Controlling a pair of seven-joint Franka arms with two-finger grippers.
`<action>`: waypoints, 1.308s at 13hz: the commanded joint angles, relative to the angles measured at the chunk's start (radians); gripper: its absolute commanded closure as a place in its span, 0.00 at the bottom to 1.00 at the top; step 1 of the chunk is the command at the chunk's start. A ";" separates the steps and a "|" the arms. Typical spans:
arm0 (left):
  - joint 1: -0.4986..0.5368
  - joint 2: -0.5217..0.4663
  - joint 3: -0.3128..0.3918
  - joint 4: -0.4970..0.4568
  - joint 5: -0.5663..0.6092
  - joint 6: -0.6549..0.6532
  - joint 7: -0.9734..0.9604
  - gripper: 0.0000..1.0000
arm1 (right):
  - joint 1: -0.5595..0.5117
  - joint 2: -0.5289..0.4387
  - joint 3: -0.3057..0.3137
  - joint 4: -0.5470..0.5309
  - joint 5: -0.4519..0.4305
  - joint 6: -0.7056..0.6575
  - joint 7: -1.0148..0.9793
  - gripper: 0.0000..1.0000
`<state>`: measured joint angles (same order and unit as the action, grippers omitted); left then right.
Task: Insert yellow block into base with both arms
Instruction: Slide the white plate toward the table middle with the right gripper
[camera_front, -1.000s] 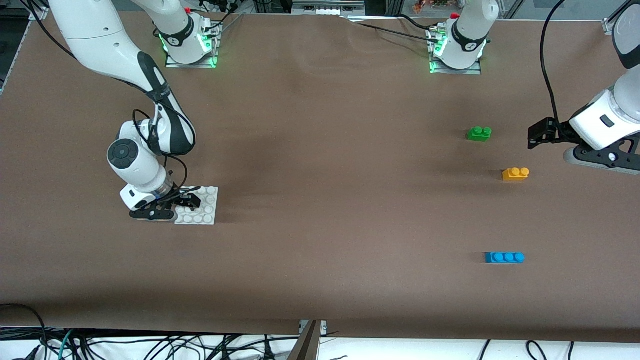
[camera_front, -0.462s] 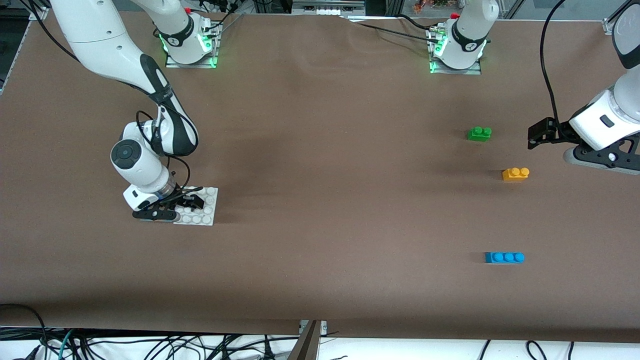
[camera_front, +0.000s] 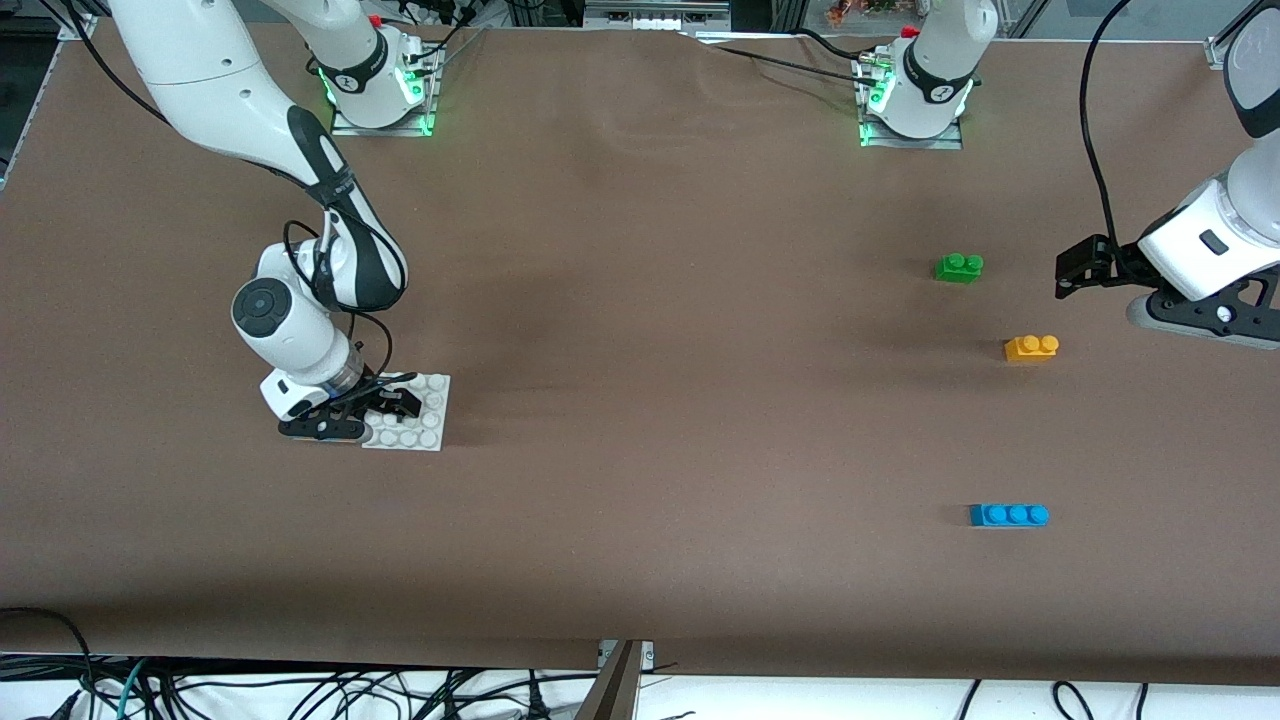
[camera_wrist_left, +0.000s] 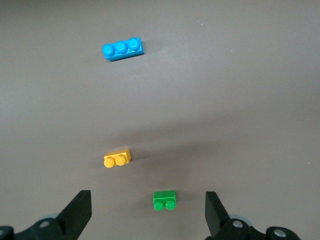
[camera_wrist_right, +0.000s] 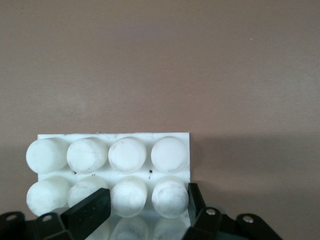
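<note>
Yellow block (camera_front: 1031, 347) sits at the right of the frame on the desk (camera_front: 650, 300), long axis across the picture, studs up. Your left gripper (camera_front: 1085, 268), jaws spread and empty, hangs just to the upper right of it, far nearer than the right gripper (camera_front: 385, 403). That one's jaws are part open over the base (camera_front: 425, 425) at lower left. Count one yellow block, one green brick (camera_front: 958, 267), one blue brick (camera_front: 1009, 515), one base.
</note>
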<state>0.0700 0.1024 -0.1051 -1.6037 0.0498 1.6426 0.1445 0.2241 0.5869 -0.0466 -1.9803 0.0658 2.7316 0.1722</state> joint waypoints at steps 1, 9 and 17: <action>-0.001 -0.009 0.001 0.001 -0.028 -0.007 -0.003 0.00 | 0.009 0.016 0.028 0.024 0.017 0.008 0.000 0.28; -0.001 -0.009 0.001 0.001 -0.028 -0.007 -0.003 0.00 | 0.076 0.018 0.036 0.029 0.031 0.014 0.018 0.28; -0.001 -0.009 0.001 0.001 -0.028 -0.007 -0.003 0.00 | 0.115 0.044 0.037 0.037 0.032 0.054 0.104 0.28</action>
<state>0.0698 0.1024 -0.1051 -1.6037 0.0497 1.6426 0.1445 0.3105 0.6052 -0.0159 -1.9653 0.0770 2.7682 0.2392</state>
